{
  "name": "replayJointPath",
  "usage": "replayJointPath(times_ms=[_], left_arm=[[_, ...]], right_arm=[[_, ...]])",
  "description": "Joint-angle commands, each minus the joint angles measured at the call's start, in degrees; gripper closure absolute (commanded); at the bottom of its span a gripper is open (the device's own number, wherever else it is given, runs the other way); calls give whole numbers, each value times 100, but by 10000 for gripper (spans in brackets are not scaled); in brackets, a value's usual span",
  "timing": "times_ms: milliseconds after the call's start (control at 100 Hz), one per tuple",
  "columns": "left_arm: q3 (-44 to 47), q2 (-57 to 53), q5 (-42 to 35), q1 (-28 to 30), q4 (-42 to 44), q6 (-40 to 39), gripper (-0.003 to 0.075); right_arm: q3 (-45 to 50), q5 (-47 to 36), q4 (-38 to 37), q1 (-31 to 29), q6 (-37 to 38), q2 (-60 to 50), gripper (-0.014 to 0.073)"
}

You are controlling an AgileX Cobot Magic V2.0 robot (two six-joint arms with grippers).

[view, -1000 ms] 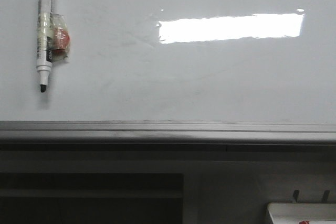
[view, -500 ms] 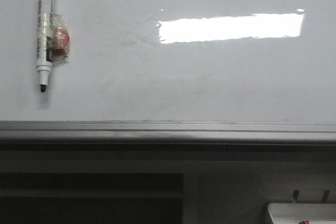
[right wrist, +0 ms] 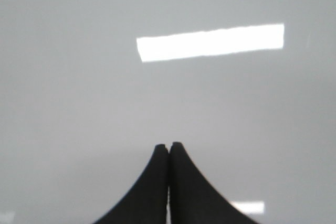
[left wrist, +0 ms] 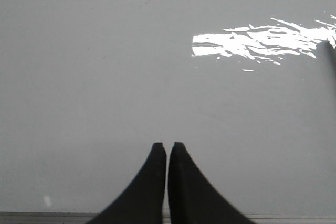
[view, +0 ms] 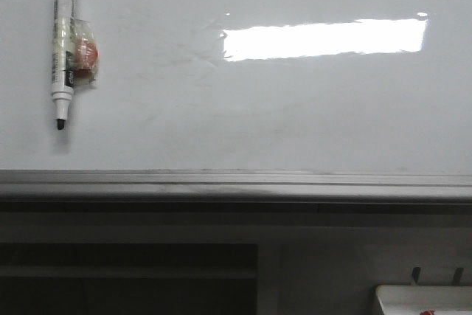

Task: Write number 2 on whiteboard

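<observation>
The board point(view: 295, 116) is big, white and shiny, and it fills most of the front view. It has 1 bright strip of light point(view: 324, 38) on it and some faint smudges. No 2 is drawn on it yet. 1 grey rail point(view: 236, 186) runs along its lower edge.

1 pen point(view: 62, 46) hangs on the board at the upper left, standing up with its black tip point(view: 60, 124) pointing down. 1 small clear clip with a red bit point(view: 85, 54) sits right beside it, touching its side.

1 white tray point(view: 424, 299) peeks in at the lower right corner, under the rail.

There are 2 tools. The left tool point(left wrist: 167, 145) has its 2 black fingers pressed almost together, with nothing between them. The right tool point(right wrist: 168, 145) is closed too, tips touching, and it holds nothing. Both face the white board.
</observation>
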Motion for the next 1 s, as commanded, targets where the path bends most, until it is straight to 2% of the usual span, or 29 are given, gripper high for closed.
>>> replayJointPath(times_ms=[0, 200, 290, 400, 450, 510, 590, 650, 730, 910, 960, 990], left_arm=[[69, -149, -465, 16, -45, -11, 741], [69, -149, -845, 16, -54, -47, 741], [69, -149, -1073, 16, -67, -47, 741], [69, -149, -1387, 16, -763, -73, 741], [39, -149, -1439, 16, -1064, -73, 741], [-50, -149, -1212, 16, -1055, -73, 741], [-355, -104, -398, 16, -1032, -73, 741], [-776, 15, 175, 16, -1032, -73, 741], [-1263, 164, 513, 16, -1032, -73, 741], [-1678, 242, 180, 16, -1042, -73, 735], [-1678, 251, 137, 4, -1053, -73, 696], [-1678, 251, 137, 4, -1053, -73, 640]], right_arm=[[144, -1090, -3, -26, 0, -120, 665], [144, -1616, -3, -26, 0, -120, 664], [144, -1609, -3, -26, 0, -120, 665], [28, -1333, 287, -26, 108, -120, 664], [-169, -991, 456, -26, 126, -120, 664], [-572, 208, 375, -26, 126, -51, 664], [-1137, 1415, 347, -26, 126, 198, 657], [-1458, 1884, 347, -26, 126, 487, 654], [-1819, 2195, 347, -26, 126, 788, 654], [-2044, 2279, 388, -26, 126, 1172, 654], [-2044, 2318, 388, -26, 126, 1185, 654], [-2044, 2333, 388, -26, 126, 1185, 654]])
